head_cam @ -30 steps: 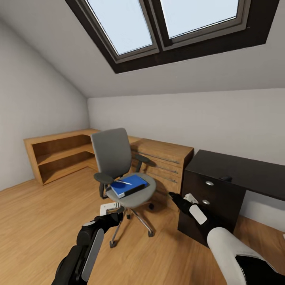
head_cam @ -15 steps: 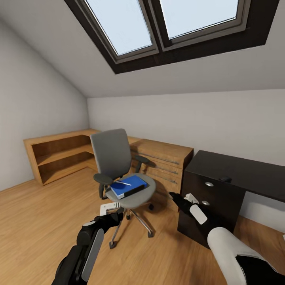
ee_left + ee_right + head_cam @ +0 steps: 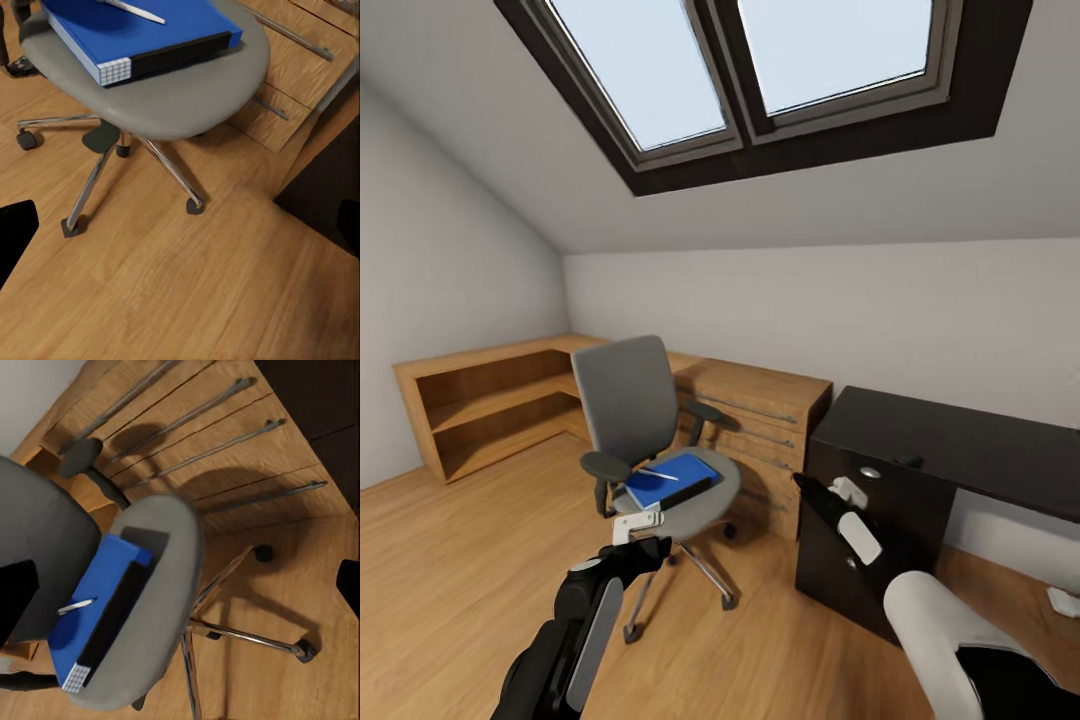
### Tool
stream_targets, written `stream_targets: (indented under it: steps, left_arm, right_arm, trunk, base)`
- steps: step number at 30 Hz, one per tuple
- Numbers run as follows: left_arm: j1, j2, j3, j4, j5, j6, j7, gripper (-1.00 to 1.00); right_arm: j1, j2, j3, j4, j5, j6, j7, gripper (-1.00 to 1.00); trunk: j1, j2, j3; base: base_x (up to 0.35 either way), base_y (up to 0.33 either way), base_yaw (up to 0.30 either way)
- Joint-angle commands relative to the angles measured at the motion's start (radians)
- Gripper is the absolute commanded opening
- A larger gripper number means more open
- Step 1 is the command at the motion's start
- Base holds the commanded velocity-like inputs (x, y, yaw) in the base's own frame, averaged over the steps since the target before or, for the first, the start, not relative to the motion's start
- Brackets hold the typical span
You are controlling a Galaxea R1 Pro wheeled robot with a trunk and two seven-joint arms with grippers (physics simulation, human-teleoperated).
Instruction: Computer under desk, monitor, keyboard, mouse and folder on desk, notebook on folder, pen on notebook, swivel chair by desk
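Folder [image 3: 668, 480] flat on swivel chair [image 3: 635, 420] seat, pen [image 3: 657, 473] loose on top. Left gripper [image 3: 645, 522] and right gripper [image 3: 815, 490] hovering short, jaws' state impossible to tell. Risk: chair rolling, pen sliding off.

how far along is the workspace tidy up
Early. Nothing looks done: the folder lies on the swivel chair seat, the pen on top of it. Both arms reach toward the chair; neither pincer holds anything. The desk top bears only a small dark item.
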Motion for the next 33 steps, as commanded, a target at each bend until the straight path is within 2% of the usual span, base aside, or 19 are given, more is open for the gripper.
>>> stream_targets:
  steps: [1, 2, 3, 6, 9, 11, 20, 33]
  left_arm:
    - [0.0, 0.0, -0.001, -0.001, 0.01, 0.003, 0.009, 1.0]
    - [0.0, -0.001, -0.012, -0.002, 0.007, -0.004, 0.009, 1.0]
    - [-0.001, -0.001, -0.022, -0.002, 0.006, -0.01, 0.009, 1.0]
    - [-0.002, 0.001, -0.111, -0.002, 0.005, -0.072, 0.016, 1.0]
    - [-0.002, 0.003, -0.145, -0.002, 0.005, -0.104, 0.039, 1.0]
    - [-0.002, 0.003, -0.155, -0.002, 0.005, -0.112, 0.048, 1.0]
    - [-0.002, 0.004, -0.166, -0.003, 0.005, -0.12, 0.059, 1.0]
    - [-0.002, 0.004, -0.166, -0.003, 0.005, -0.121, 0.06, 1.0]
  right_arm:
    - [-0.001, 0.0, 0.014, -0.008, 0.017, -0.025, 0.001, 1.0]
    - [-0.001, -0.002, 0.044, -0.014, 0.062, -0.067, -0.013, 1.0]
    - [-0.001, -0.002, 0.051, -0.016, 0.079, -0.081, -0.021, 1.0]
    - [0.0, 0.001, 0.072, -0.022, 0.188, -0.157, -0.117, 1.0]
    - [0.0, 0.004, 0.079, -0.024, 0.257, -0.206, -0.208, 1.0]
    - [0.0, 0.005, 0.079, -0.025, 0.279, -0.225, -0.236, 1.0]
    - [-0.001, 0.002, 0.081, -0.025, 0.304, -0.245, -0.264, 1.0]
    - [-0.001, -0.002, 0.083, -0.02, 0.307, -0.245, -0.266, 1.0]
  trunk:
    - [-0.004, 0.007, 0.003]
    - [-0.008, 0.014, 0.007]
    - [-0.012, 0.021, 0.012]
    - [-0.023, 0.042, 0.025]
    - [-0.023, 0.042, 0.028]
    - [-0.023, 0.042, 0.03]
    - [-0.023, 0.042, 0.04]
    - [-0.023, 0.042, 0.054]
  base:
    - [0.0, 0.0, -0.178]
    - [0.0, 0.0, -0.168]
    - [0.0, 0.0, -0.166]
    - [0.0, 0.0, -0.164]
    - [0.0, 0.0, -0.174]
    - [0.0, 0.0, -0.182]
    - [0.052, 0.0, -0.193]
    - [0.294, 0.0, -0.201]
